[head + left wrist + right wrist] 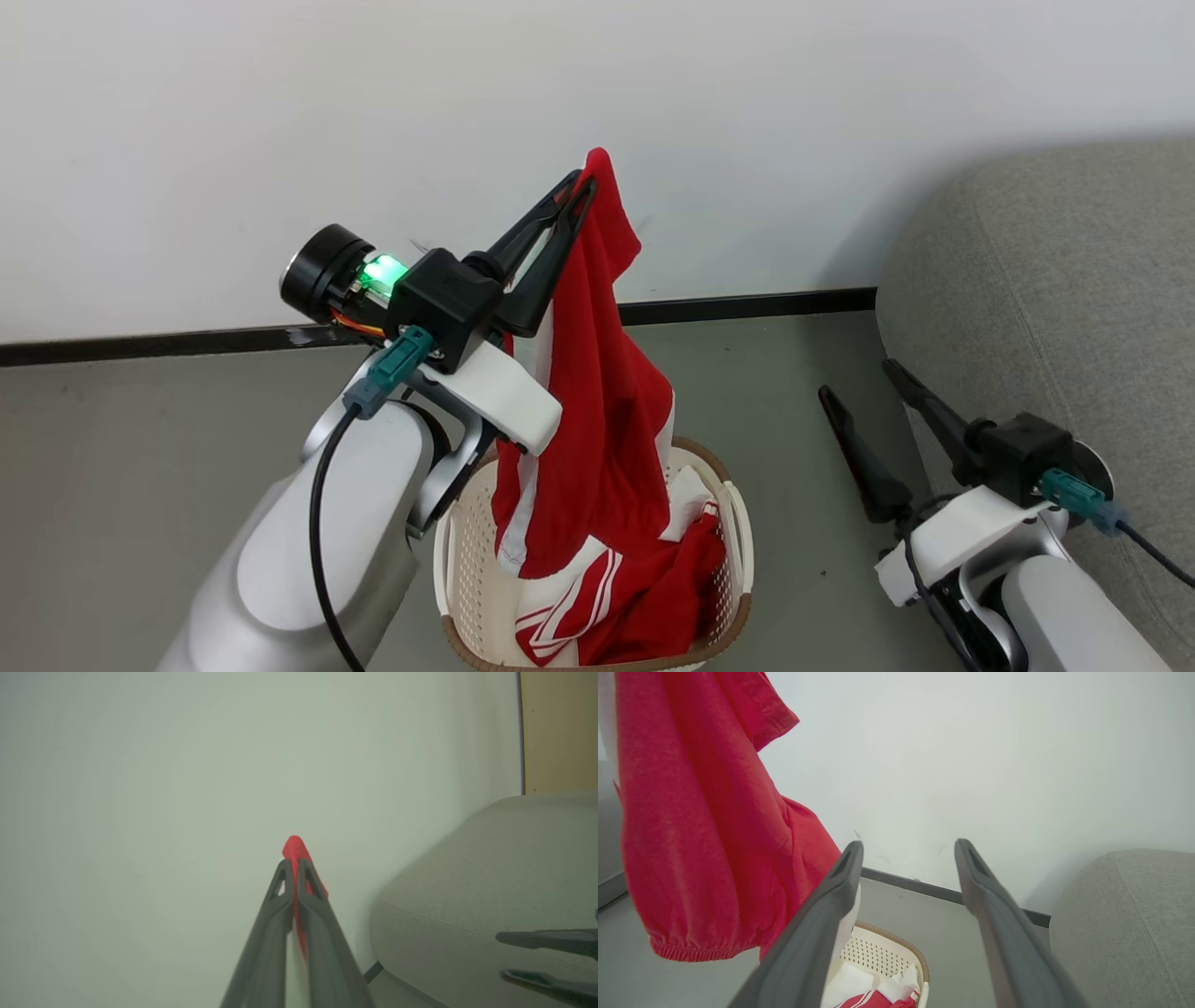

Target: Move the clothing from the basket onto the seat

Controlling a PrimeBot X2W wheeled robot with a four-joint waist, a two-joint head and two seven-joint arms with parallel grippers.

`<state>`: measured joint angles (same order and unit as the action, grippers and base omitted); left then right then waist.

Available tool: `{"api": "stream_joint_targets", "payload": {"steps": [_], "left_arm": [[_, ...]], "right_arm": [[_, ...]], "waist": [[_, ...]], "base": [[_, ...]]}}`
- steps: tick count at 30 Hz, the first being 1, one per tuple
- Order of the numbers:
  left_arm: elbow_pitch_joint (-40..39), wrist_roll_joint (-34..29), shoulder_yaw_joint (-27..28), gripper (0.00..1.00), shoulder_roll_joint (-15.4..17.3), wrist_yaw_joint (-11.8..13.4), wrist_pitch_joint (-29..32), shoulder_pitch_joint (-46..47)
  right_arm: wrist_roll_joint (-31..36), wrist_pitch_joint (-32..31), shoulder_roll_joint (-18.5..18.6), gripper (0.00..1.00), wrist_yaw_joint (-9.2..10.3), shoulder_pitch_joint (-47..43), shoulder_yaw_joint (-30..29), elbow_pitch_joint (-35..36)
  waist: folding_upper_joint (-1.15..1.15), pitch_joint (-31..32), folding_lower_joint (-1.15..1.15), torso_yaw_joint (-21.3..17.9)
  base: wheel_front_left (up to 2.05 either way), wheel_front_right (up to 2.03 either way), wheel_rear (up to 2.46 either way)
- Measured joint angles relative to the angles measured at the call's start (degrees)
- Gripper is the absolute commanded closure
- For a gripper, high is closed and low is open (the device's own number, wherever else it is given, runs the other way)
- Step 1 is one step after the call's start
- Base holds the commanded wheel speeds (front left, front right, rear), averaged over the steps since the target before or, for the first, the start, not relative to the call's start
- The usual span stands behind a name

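Observation:
My left gripper is raised above the basket and shut on a red garment with white stripes, which hangs down with its lower end free above the basket. The left wrist view shows the pinched red cloth between the fingertips of the left gripper. More red and white clothing lies in the basket. My right gripper is open and empty, low beside the grey seat. In the right wrist view the right gripper points past the hanging garment over the basket.
A white wall with a dark baseboard runs behind the basket. Grey floor lies to the left and between the basket and the seat. The seat rises close on the right.

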<state>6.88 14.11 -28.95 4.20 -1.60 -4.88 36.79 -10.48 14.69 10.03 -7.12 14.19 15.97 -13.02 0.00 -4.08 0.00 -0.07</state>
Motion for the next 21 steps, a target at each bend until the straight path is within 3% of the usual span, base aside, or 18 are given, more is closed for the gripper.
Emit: {"api": "stream_joint_targets", "payload": {"steps": [21], "left_arm": [[0.0, 0.5, 1.0, 1.0, 1.0, 0.7, -0.3, -1.0]], "right_arm": [[3.2, 0.0, -2.9, 0.0, 0.0, -12.2, -9.9, 9.1]], "waist": [[0.0, 1.0, 0.0, -0.9]], "base": [[0.0, 0.0, 0.0]]}}
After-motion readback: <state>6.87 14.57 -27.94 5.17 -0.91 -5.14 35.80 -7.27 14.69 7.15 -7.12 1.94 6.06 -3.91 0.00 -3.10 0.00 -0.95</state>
